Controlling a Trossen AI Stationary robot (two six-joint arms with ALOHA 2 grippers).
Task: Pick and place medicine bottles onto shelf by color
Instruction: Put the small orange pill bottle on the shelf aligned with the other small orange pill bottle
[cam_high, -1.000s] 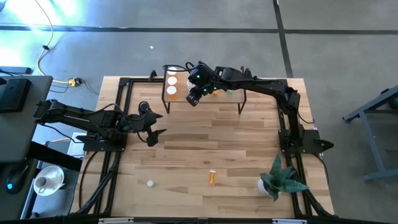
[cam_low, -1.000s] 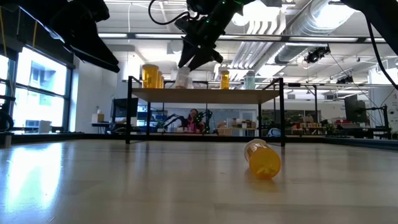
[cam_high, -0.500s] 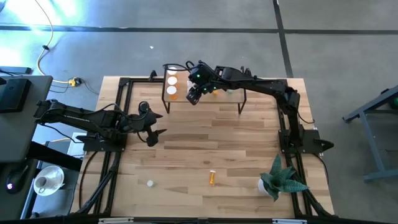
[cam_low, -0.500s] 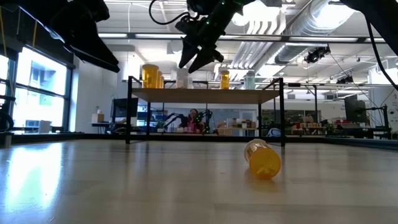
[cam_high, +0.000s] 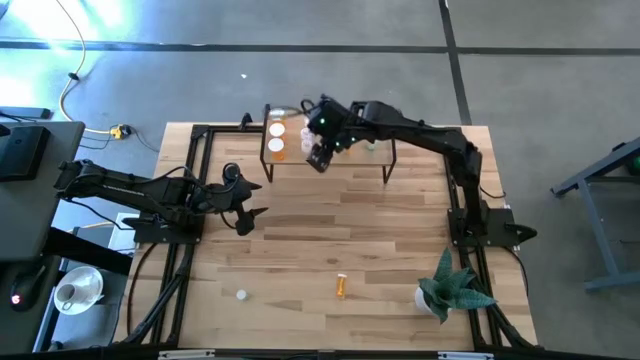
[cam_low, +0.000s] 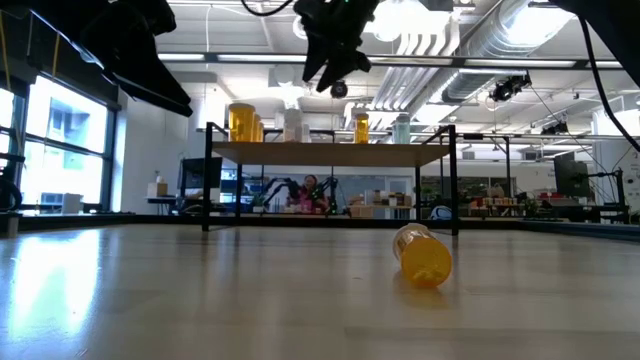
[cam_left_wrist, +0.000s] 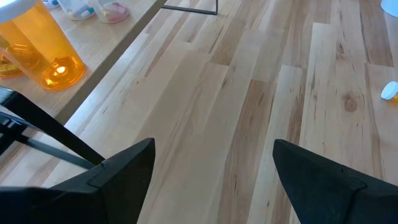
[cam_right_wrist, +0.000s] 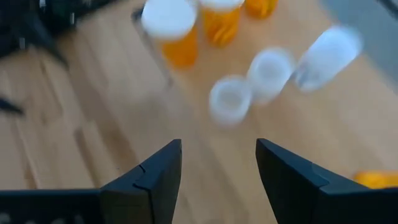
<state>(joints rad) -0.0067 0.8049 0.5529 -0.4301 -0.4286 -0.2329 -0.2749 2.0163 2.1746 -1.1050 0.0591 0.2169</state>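
The right gripper hangs open and empty above the small light-wood shelf, where orange and clear white-capped bottles stand. The left gripper waits open. One orange bottle lies near the green spiky plant.

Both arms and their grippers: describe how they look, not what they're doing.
Both arms are black, built of slim jointed links on black frame mounts at the table's edges. The right arm shows small green lights near its wrist and a dark cable looping off it. The left gripper and right gripper each have two broad, matte black fingers with angled, wedge-like tips.
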